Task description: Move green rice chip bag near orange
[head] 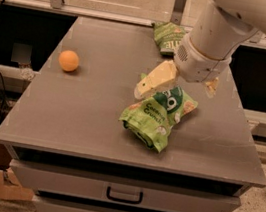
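**Inspector:** Report the position of the jaws.

**Robot:** My jaws are hanging low over the right half of the tabletop (85, 120), at the far end of the bag (157, 117). My arm (212, 40) is reaching down from the upper right of the view.

**Inspector:** Their state?

**Robot:** They are standing released, spread wide. One jaw is pointing down past the bag's far left corner. The other is showing at its far right side, and the bag's top end is lying between them. I cannot tell whether either jaw is touching it.

**Inspector:** How is the bag lying?

**Robot:** It is lying flat on the tabletop, right of centre, logo side up. It is running from far right to near left, with its near end close to the front edge.

**Inspector:** And the orange (69, 60)?

**Robot:** It is sitting on the tabletop's left side, well apart from the bag.

**Inspector:** Anything else?

**Robot:** A small bag (167, 35) is lying at the far edge, partly behind my arm. Two drawers (123, 193) are sitting shut beneath the tabletop.
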Available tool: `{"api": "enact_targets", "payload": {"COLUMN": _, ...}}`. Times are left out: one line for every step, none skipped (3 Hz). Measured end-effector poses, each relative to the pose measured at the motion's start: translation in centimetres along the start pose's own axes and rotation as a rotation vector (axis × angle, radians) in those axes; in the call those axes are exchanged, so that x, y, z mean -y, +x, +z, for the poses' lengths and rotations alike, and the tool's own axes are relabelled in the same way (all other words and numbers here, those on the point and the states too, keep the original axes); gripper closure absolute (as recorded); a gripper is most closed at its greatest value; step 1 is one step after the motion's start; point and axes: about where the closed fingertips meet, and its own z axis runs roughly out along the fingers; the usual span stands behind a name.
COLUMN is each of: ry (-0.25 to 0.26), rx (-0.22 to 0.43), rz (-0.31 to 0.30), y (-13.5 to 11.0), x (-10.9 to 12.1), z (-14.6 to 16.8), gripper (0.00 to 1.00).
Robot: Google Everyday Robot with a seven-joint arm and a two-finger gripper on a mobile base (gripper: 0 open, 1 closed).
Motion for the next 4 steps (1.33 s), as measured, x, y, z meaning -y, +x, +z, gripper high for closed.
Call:
{"api": "enact_targets", "payload": {"ry": 0.023, "rx": -0.060, "rz": 0.091, "y": -0.9, "x": -0.7, "z": 1.4, "gripper": 0.00}}
{"api": "enact_targets", "payload": {"ry": 0.023, "rx": -0.060, "rz": 0.091, "y": -1.0, "x": -0.7, "z": 1.4, "gripper": 0.00}}
{"api": "enact_targets", "payload": {"ry": 0.027, "rx": -0.074, "rz": 0.114, "y": -1.3, "x": -0.8, "z": 1.9, "gripper": 0.18}}
{"api": "enact_targets", "payload": {"ry": 0.017, "rx": -0.100, "rz": 0.140, "y": -1.9, "x": -1.1, "z": 2.5, "gripper": 0.41}}
